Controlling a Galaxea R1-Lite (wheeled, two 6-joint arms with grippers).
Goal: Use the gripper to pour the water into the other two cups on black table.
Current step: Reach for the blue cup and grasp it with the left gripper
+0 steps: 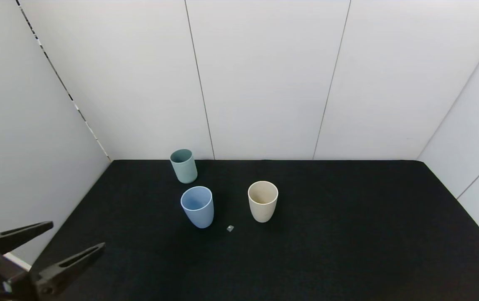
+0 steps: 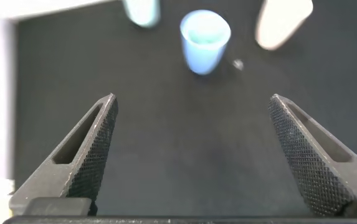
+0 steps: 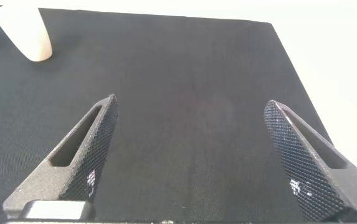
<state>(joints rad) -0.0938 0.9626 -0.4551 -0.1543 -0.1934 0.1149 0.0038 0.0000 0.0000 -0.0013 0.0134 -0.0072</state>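
Observation:
Three cups stand upright on the black table (image 1: 348, 234). The teal-green cup (image 1: 184, 166) is at the back, the light blue cup (image 1: 197, 206) in front of it, the beige cup (image 1: 263, 201) to their right. My left gripper (image 1: 76, 236) is open and empty at the table's near left corner, well short of the cups. In the left wrist view its open gripper (image 2: 192, 106) faces the light blue cup (image 2: 204, 41), with the teal-green cup (image 2: 142, 11) and beige cup (image 2: 283, 23) beside it. My right gripper (image 3: 190, 106) is open and empty over bare table; the beige cup (image 3: 23, 32) is far off.
A small grey scrap (image 1: 230, 228) lies on the table between the light blue and beige cups, a little nearer to me. White panel walls enclose the table at the back and both sides. The table's right edge (image 3: 296, 68) runs near my right gripper.

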